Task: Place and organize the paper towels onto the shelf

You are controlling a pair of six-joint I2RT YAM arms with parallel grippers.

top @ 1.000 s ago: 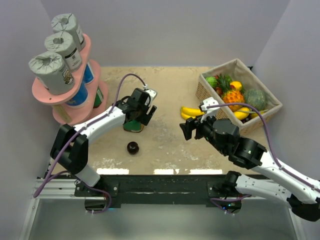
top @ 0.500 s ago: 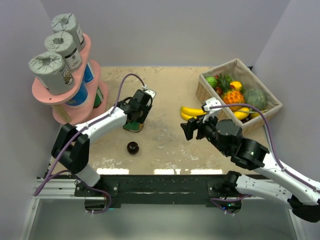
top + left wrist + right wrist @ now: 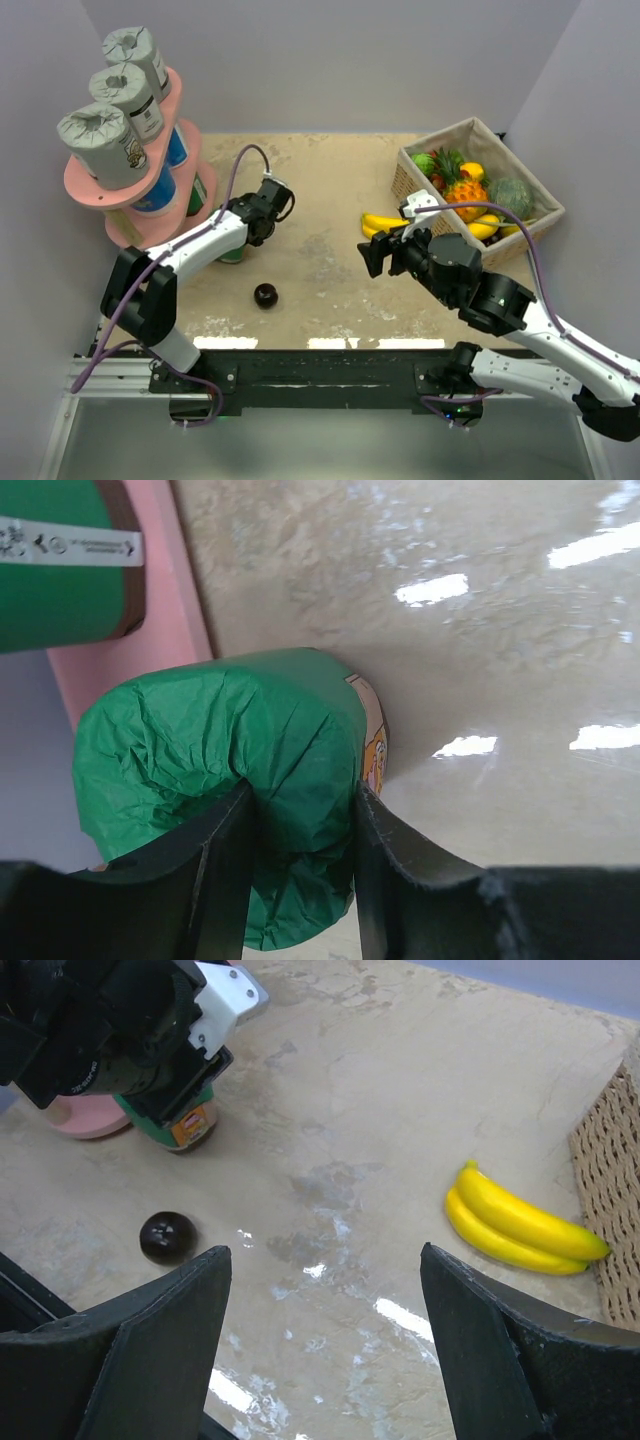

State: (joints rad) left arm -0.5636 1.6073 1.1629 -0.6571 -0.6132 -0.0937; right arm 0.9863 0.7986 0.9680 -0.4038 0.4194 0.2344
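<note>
Green paper towel roll, label unreadable, sits pinched in left gripper; right gripper spread wide.

Robot lab test cell: plain grey walls box in beige tabletop; aluminium frame; fruit basket.

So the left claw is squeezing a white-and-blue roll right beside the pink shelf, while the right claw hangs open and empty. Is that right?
Nearly. The roll in the left claw is green, not white-and-blue; the left wrist view shows it plainly. It is beside the pink shelf, and the right claw is open and empty.
</note>
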